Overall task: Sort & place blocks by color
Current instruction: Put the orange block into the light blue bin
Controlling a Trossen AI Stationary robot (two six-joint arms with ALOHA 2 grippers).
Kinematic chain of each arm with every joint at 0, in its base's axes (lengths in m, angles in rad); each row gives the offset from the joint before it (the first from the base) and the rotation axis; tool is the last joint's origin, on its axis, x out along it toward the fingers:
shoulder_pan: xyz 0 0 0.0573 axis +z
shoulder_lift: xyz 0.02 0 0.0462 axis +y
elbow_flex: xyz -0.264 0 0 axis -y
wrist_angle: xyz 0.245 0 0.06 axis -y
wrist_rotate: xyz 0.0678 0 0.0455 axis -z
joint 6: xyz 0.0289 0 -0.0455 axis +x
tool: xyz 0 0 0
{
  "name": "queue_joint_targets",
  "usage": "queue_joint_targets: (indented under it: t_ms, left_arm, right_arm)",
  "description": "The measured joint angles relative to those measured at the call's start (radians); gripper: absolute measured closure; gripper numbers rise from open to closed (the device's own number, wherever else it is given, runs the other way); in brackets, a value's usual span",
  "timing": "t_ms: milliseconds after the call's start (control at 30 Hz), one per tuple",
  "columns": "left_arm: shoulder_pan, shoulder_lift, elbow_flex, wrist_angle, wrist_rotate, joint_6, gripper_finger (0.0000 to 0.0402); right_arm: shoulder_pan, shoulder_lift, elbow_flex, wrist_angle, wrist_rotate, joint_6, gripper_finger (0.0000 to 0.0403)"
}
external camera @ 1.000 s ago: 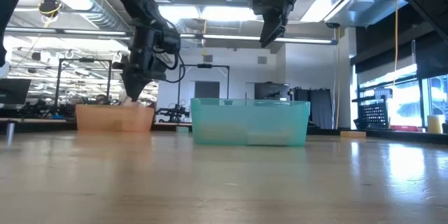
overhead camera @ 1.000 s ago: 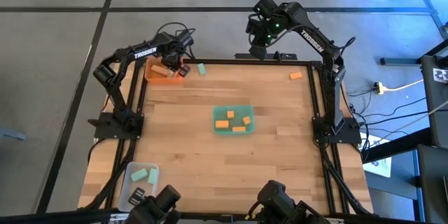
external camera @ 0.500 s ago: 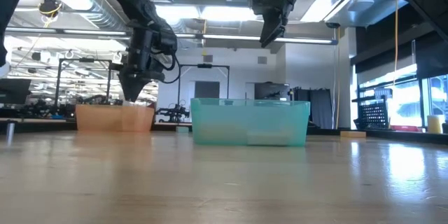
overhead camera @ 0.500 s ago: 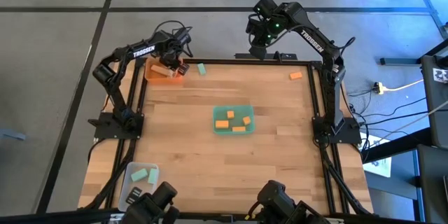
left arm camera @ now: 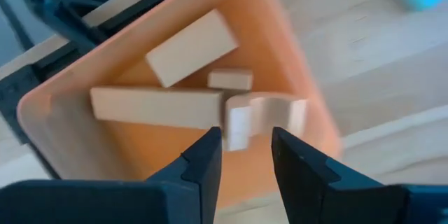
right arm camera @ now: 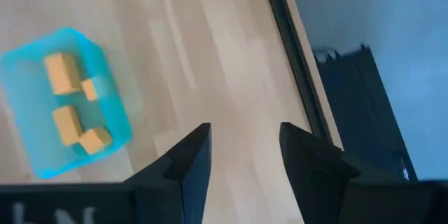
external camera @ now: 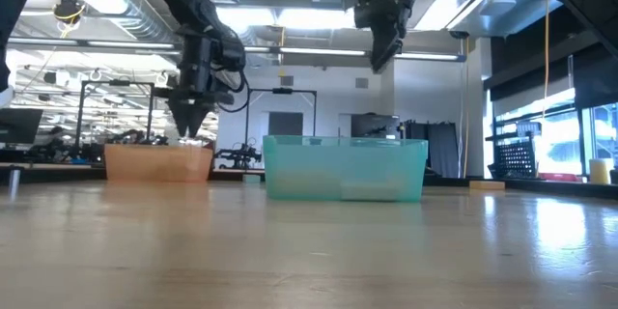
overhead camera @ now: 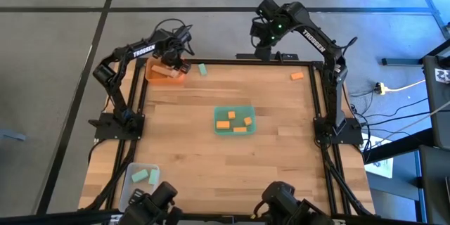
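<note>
High view: the left gripper [overhead camera: 176, 62] hung over the orange tray [overhead camera: 158, 77] at the worktop's [overhead camera: 183, 148] far left corner, its arm bent sharply back on itself. The right gripper [overhead camera: 265, 36] was raised beyond the far edge, well apart from any block. Four orange blocks [overhead camera: 232, 119] lay in the green tray [overhead camera: 218, 131] mid-worktop; a loose orange block [overhead camera: 297, 76] and a loose mint-green block [overhead camera: 202, 69] sat near the far edge, and two mint-green blocks [overhead camera: 146, 176] lay in the clear tray [overhead camera: 130, 193] at the near left.

Low view: the left gripper [external camera: 190, 127] pointed straight down just above the orange tray [external camera: 157, 162]; the right gripper [external camera: 384, 58] hung high beyond the green tray [external camera: 344, 168].

Left wrist view: the fingers [left arm camera: 203, 161] stood apart, holding nothing, and just ahead of them pale wood blocks [left arm camera: 192, 45] lay jumbled in the orange tray [left arm camera: 280, 63].

Right wrist view: the fingers [right arm camera: 189, 157] were parted and empty, with the green tray [right arm camera: 112, 122] and its orange blocks [right arm camera: 61, 70] off to one side.
</note>
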Motion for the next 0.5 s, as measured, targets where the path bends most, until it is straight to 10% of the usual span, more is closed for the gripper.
queue_joint_targets:
  t_ms: [500]
  left_arm:
    - [-0.095,0.0,0.239,-0.009,0.062,0.087,0.0285]
  right_arm:
    - [-0.165,0.0,-0.493,-0.009,0.182,-0.118,0.0234]
